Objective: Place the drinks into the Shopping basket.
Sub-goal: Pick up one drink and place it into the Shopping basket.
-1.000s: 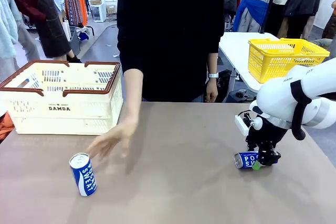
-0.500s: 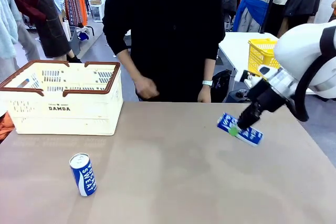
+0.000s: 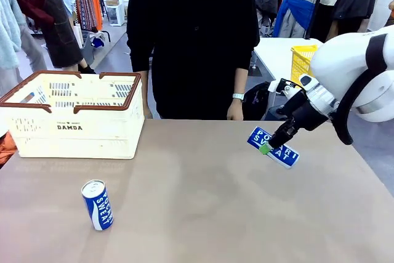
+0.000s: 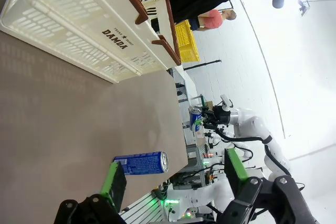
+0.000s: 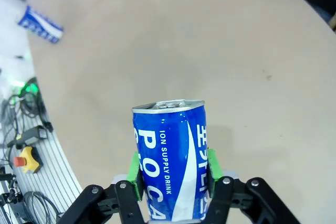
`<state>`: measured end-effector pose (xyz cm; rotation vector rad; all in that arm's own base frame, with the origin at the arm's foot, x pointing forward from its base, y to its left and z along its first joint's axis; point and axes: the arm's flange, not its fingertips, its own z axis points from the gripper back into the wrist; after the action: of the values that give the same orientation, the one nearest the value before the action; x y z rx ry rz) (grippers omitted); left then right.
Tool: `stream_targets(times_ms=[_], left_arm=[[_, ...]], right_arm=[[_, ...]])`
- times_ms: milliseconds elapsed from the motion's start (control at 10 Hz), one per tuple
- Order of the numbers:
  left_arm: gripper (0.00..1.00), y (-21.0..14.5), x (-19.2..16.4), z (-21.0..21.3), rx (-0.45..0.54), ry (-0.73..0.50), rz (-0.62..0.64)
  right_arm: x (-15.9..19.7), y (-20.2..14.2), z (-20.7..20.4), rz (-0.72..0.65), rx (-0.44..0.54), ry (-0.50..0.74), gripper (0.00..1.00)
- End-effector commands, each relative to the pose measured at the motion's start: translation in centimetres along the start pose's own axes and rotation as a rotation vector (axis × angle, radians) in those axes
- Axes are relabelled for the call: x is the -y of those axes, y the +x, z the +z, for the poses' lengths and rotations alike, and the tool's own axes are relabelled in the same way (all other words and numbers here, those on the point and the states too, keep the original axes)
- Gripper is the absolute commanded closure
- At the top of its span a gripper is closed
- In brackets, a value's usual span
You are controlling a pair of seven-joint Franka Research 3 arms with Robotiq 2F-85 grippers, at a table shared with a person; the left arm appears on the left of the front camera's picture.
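Observation:
One blue-and-white Pocari Sweat can (image 3: 274,147) hangs tilted above the table's right side, with my right gripper (image 3: 266,148) shut on it. In the right wrist view this can (image 5: 170,156) sits between the green pads, silver top away from the camera. A second blue can (image 3: 97,204) stands on the table at front left, also seen far off as a can (image 5: 41,24) at the top left. The cream Shopping basket (image 3: 74,129) marked DAMDA stands at back left. My left gripper (image 4: 173,174) is open, with the standing can (image 4: 140,163) and the basket (image 4: 79,30) ahead of it.
A person in black (image 3: 194,41) stands at the table's far edge, hands down by their sides. A yellow mesh basket (image 3: 303,60) sits on a white table at back right. The brown tabletop (image 3: 197,201) between the cans is bare.
My right gripper has lifted the blue can off the table and carried it up and slightly left. The person's hand has drawn back from the table to their side.

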<state>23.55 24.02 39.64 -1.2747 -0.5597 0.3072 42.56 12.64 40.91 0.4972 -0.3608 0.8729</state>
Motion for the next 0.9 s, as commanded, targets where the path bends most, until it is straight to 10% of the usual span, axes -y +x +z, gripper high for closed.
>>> stream_targets(times_ms=[0,800], left_arm=[[0.0,0.1,0.2,0.0,0.014,-0.023,-0.019],[0.0,0.1,0.2,0.0,0.014,-0.023,-0.019]], right_arm=[[0.0,0.1,0.0,0.001,0.004,-0.01,1.0],[-12.7,12.1,-16.7,-0.427,-0.11,-0.097,1.0]])
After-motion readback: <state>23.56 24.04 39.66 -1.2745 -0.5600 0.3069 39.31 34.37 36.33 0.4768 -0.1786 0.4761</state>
